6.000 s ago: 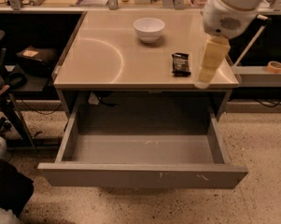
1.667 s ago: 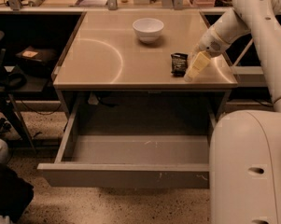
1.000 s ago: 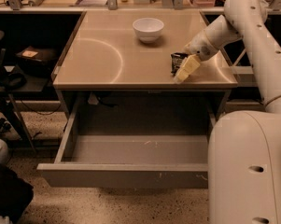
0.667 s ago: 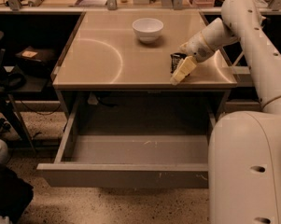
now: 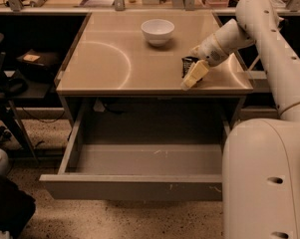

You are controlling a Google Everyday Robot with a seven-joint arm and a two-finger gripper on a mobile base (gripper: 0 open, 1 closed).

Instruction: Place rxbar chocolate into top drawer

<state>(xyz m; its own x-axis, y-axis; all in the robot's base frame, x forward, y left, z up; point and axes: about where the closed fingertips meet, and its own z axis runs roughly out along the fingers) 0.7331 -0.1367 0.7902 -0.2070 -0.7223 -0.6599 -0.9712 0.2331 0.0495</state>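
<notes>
Closing from three o'clock, the gripper (image 5: 194, 76) met the rxbar chocolate (image 5: 187, 64) on the counter (image 5: 104, 59); pickup looked near, grip unclear.

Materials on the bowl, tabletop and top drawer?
Bowl: glossy white, likely ceramic or plastic. Tabletop: smooth, satin sheen with reflections, maybe metal or laminate. Top drawer: matte grey, scuffed front, probably painted metal. Gripper sits at the rxbar chocolate, front right.

Smooth, sheeny tabletop (image 5: 104, 59) (light glares off it); matt grey metal top drawer (image 5: 139, 187); smooth cream gripper (image 5: 192, 78), right of centre, beside crinkly rxbar chocolate (image 5: 187, 63).
</notes>
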